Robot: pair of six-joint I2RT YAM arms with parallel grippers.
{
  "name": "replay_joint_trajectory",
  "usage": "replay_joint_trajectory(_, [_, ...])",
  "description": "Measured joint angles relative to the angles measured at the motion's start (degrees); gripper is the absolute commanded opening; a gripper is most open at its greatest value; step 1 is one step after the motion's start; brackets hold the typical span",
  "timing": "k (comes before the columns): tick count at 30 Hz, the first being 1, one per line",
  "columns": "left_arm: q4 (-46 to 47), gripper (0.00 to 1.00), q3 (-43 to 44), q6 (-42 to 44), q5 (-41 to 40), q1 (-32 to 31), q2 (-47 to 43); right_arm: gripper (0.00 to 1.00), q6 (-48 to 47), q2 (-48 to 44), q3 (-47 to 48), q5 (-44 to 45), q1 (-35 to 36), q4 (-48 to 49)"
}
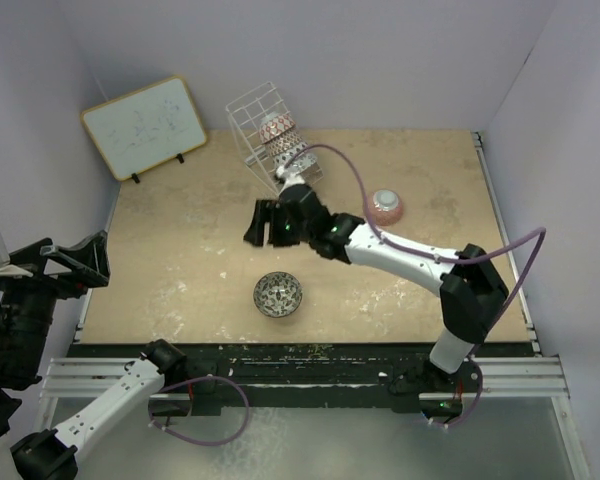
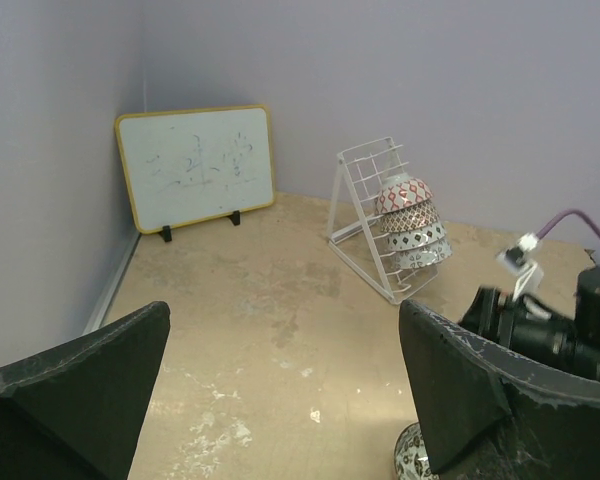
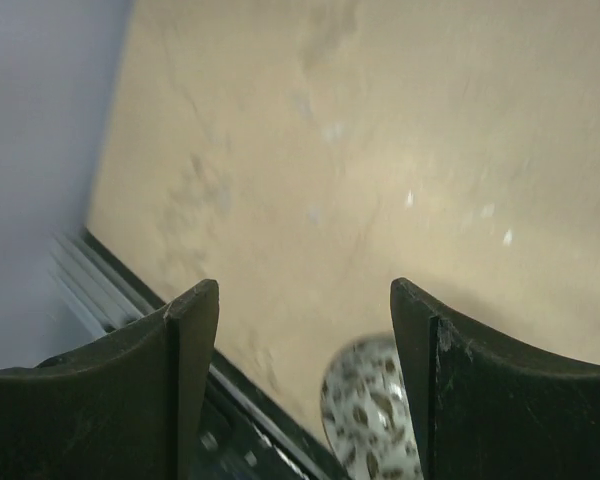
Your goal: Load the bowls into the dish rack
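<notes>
Bowls (image 2: 408, 212) sit stacked in your dish rack (image 1: 248, 115); dark patterned bowl (image 1: 278, 294) and pink bowl (image 1: 386, 205) left to load; your left gripper (image 2: 285, 310) and right gripper (image 3: 305, 295) gape empty

The top external camera sits high above and behind the arm bases, looking down and forward over the whole table (image 1: 180, 250) to the far wall. The left wrist camera rides high beside the table's left edge and faces the far wall at a shallow angle. The fingers (image 2: 90, 390) of the left gripper (image 2: 285, 312) fill its bottom corners. The right wrist camera hangs close above the tabletop, tilted down toward a table edge. Its view is blurred, and the fingers (image 3: 480, 400) of the right gripper (image 3: 302, 290) frame it. The overhead and left wrist views share the whiteboard (image 1: 143, 126), the dish rack (image 1: 265, 135) and the right arm (image 1: 400, 255). All three catch the patterned bowl (image 1: 278, 293).
</notes>
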Motion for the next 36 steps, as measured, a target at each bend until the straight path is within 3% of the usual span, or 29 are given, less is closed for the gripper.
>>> replay_joint_trajectory(4, [0.4,0.99,-0.2,-0.1,0.0,0.0,0.1,0.7,-7.5,-0.2,0.1,3.5,9.0,-12.0])
replay_joint_trajectory(12, [1.5,0.99,-0.9,-0.1,0.5,0.0,0.4,0.68,-14.5,4.6,6.5,11.5,17.6,-26.2])
replay_joint_trajectory(18, [1.4,0.99,-0.9,-0.1,0.4,0.0,0.4,0.6,-17.6,10.8,9.8,13.2,22.9,-29.9])
replay_joint_trajectory(26, [1.1,0.99,-0.6,-0.1,-0.1,0.0,0.4,0.55,-19.0,13.3,10.4,15.3,23.8,-33.4])
replay_joint_trajectory(36, [1.1,0.99,-0.6,-0.1,-0.1,0.0,0.3,0.32,-20.0,14.1,10.4,16.2,24.6,-34.4])
